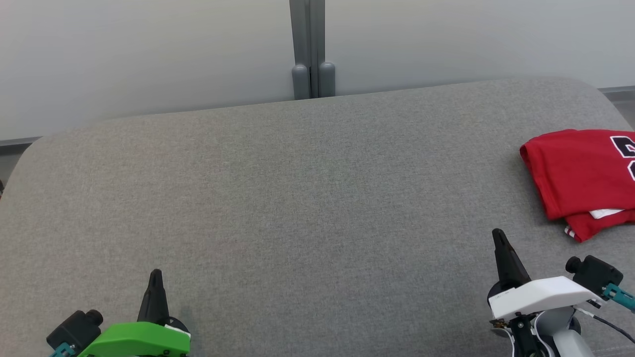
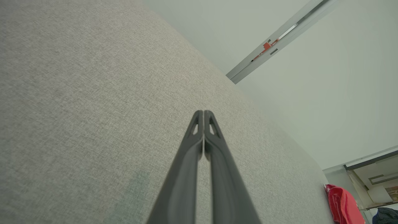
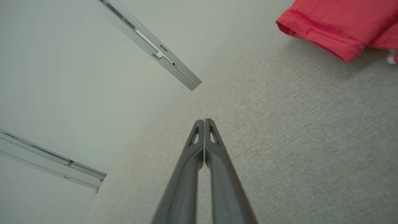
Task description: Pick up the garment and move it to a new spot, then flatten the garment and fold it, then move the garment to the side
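Two sets of fingers closed, empty: left gripper (image 1: pixel 155 273), right gripper (image 1: pixel 497 234) | folded red jersey (image 1: pixel 575 171) on grey cushion (image 1: pixel 297 198), right edge | head view: black print (image 1: pixel 626 148) | right wrist view: stitched hem (image 3: pixel 320 34)

Head view: red garment (image 1: pixel 575 173) runs off right edge, black print only partly vis. Bottom edge cuts left gripper (image 1: pixel 155 274) body. Left wrist view: dark item (image 2: pixel 387 215) in corner, too small to ID.

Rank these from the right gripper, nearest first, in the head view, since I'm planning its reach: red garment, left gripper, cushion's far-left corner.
From the right gripper:
1. Red garment, ahead to its right.
2. Left gripper, across at lower left.
3. Cushion's far-left corner, by the wall.
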Motion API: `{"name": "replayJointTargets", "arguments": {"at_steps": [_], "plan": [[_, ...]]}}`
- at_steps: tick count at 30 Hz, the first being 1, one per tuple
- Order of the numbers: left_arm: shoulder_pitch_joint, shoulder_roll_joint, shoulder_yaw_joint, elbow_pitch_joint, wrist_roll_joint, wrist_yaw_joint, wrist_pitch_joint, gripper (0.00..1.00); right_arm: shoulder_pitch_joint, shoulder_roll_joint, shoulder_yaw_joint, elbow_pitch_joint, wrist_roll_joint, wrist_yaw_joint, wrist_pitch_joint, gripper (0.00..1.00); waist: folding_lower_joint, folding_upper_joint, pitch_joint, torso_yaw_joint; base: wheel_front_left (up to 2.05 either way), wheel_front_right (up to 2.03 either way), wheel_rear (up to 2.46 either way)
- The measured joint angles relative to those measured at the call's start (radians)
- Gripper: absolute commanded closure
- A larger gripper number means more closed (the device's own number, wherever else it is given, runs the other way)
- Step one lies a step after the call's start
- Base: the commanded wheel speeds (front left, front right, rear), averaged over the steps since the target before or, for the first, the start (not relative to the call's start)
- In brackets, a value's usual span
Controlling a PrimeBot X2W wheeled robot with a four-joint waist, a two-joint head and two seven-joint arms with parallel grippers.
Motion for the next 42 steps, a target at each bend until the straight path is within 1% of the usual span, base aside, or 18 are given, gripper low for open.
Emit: {"name": "replayJointTargets", "arguments": {"at_steps": [24, 42], "plan": [[-0.045, 0.001, 0.048, 0.003, -0.261, -0.042, 0.076, 1.00, -0.015, -0.003, -0.036, -0.006, 0.286, 0.000, 0.067, 1.00, 0.0000, 0.0000, 0.001, 0.004, 0.00, 0.00, 0.00], [-0.070, 0.002, 0.078, 0.006, -0.419, -0.067, 0.123, 1.00, -0.028, -0.003, -0.061, -0.009, 0.458, 0.000, 0.113, 1.00, 0.0000, 0.0000, 0.002, 0.007, 0.00, 0.00, 0.00]]}}
